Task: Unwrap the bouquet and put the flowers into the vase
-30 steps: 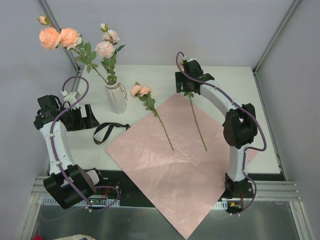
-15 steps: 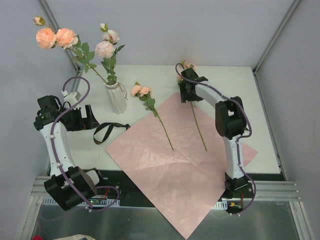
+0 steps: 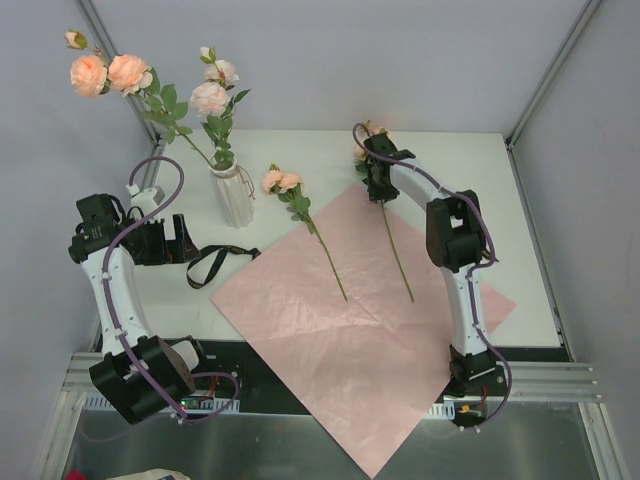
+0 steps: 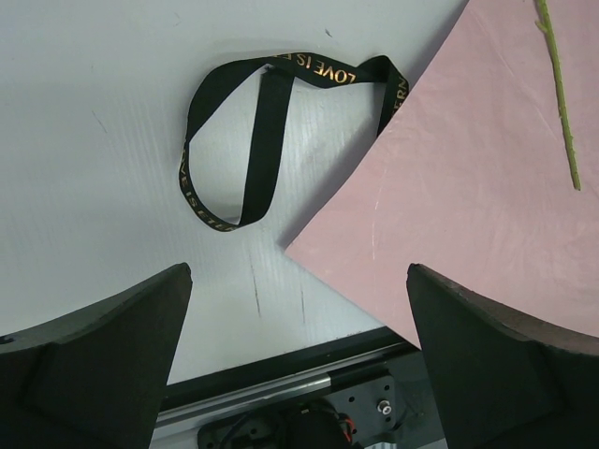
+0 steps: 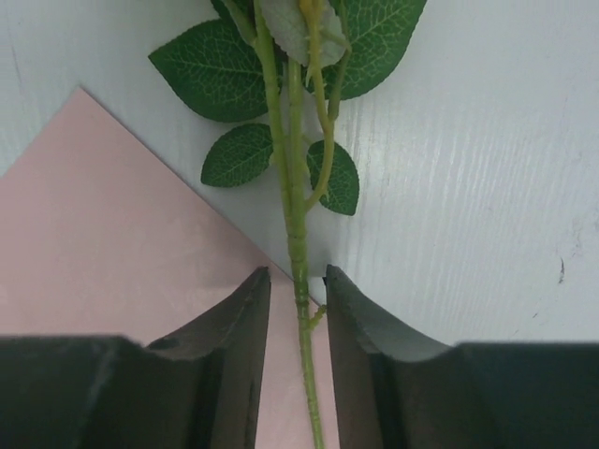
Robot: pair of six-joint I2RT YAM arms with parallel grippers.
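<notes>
The white ribbed vase (image 3: 235,197) stands at the back left and holds several roses (image 3: 208,98). The bouquet is unwrapped: its pink paper (image 3: 350,320) lies flat. One loose flower (image 3: 282,182) lies across the paper's far edge. A second flower lies to its right, stem (image 3: 397,255) on the paper. My right gripper (image 3: 378,190) is down over that stem (image 5: 298,243). Its fingers (image 5: 251,318) flank the stem closely, with a thin gap on each side, and the right gripper (image 5: 298,281) is closing. My left gripper (image 4: 298,271) is wide open and holds nothing.
A black ribbon (image 4: 271,131) lies looped on the white table left of the paper (image 4: 468,187). Green leaves (image 5: 213,70) spread on the table just beyond the right fingers. The table's left side (image 4: 281,393) is under the left gripper. Cage walls enclose the back and sides.
My right arm has reached down over the second flower's stem and its jaws have narrowed around it. The roses in the vase swayed slightly. The left arm barely moved.
</notes>
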